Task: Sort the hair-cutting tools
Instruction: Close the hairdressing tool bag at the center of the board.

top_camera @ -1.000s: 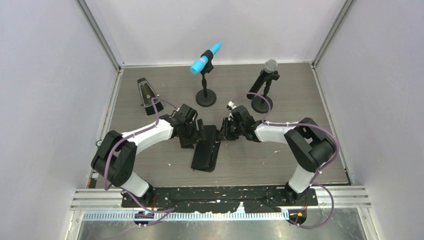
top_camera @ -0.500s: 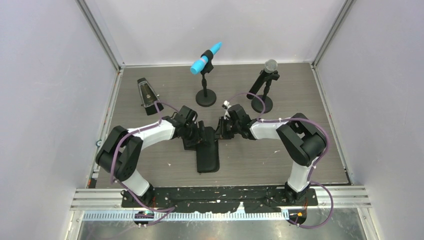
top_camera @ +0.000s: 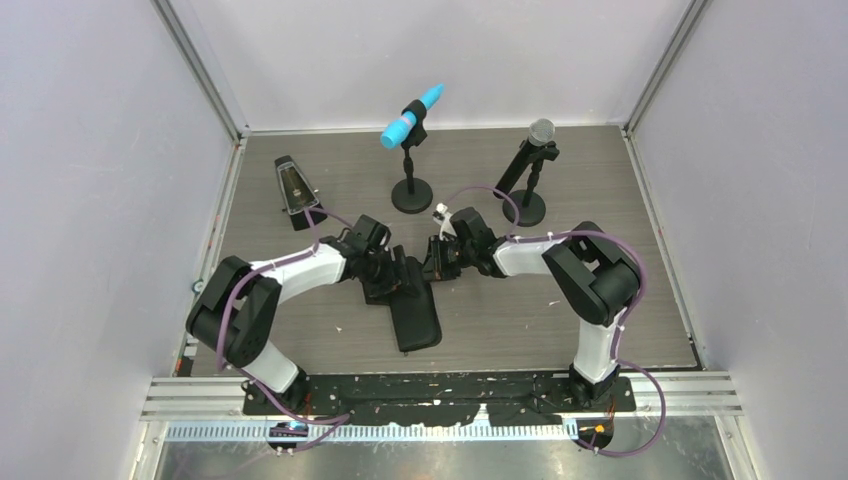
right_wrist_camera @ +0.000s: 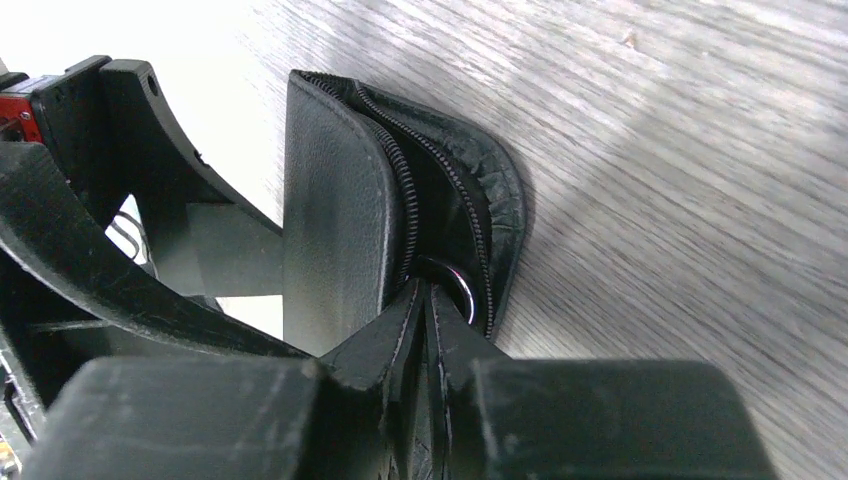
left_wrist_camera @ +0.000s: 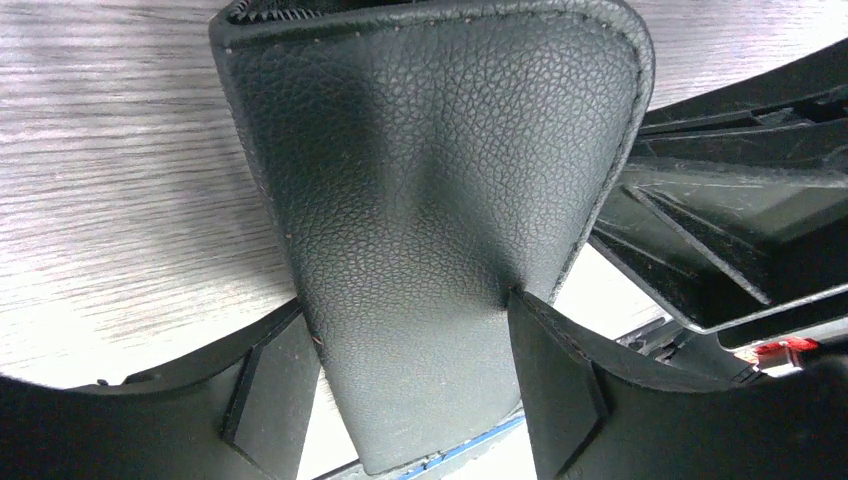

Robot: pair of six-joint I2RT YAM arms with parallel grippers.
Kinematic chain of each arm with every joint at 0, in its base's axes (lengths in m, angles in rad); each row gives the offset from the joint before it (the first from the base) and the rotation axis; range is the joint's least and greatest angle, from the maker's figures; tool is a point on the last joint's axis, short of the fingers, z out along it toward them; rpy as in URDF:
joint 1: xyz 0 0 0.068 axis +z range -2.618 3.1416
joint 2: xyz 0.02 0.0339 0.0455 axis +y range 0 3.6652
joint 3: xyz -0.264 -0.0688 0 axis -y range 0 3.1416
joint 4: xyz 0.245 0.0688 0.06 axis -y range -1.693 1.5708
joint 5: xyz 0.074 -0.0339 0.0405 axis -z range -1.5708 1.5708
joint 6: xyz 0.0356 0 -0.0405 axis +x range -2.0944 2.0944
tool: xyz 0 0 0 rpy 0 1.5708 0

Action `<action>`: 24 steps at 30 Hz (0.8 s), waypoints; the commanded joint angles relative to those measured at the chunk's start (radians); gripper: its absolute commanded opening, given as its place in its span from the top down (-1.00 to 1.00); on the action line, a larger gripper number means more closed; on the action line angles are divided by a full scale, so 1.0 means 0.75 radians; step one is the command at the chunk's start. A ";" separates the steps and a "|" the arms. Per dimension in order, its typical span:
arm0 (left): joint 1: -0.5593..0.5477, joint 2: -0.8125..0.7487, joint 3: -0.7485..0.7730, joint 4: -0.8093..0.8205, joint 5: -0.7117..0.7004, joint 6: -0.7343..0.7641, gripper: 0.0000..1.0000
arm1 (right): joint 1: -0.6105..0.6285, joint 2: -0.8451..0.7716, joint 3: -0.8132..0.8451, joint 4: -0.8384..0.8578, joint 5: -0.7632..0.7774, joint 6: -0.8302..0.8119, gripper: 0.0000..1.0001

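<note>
The black zip case (top_camera: 416,312) lies mid-table between both arms. My left gripper (top_camera: 398,277) is shut across its far end; in the left wrist view the case (left_wrist_camera: 430,190) fills the gap and both pads (left_wrist_camera: 268,385) press its sides. My right gripper (top_camera: 433,262) is shut at the case's far right corner; in the right wrist view its fingertips (right_wrist_camera: 432,300) pinch a silver zip-pull ring (right_wrist_camera: 466,290) on the case's zipper (right_wrist_camera: 400,200). The zipper gapes a little there. No scissors, hair clips or comb show in any view.
A black pyramid metronome (top_camera: 293,188) stands at the far left. A blue microphone (top_camera: 412,115) on a round-based stand (top_camera: 412,196) is at the far middle. A grey microphone (top_camera: 541,130) on its stand (top_camera: 525,208) is just behind the right gripper.
My right gripper has shifted a little left with the case. The case's near end has swung to the right, so the case now slants the other way.
</note>
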 commanded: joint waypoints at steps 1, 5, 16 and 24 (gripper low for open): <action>0.002 0.012 -0.030 0.171 -0.003 0.009 -0.36 | 0.094 0.054 0.081 0.018 -0.319 -0.035 0.68; 0.001 0.001 -0.047 0.193 0.013 -0.002 -0.36 | 0.114 0.052 0.144 -0.025 -0.312 -0.089 0.61; 0.002 -0.068 -0.044 0.089 -0.067 0.016 -0.35 | 0.022 -0.316 0.204 -0.597 0.342 -0.404 0.23; 0.001 -0.066 -0.037 0.060 -0.064 0.008 -0.35 | 0.025 -0.420 0.058 -0.594 0.332 -0.297 -0.02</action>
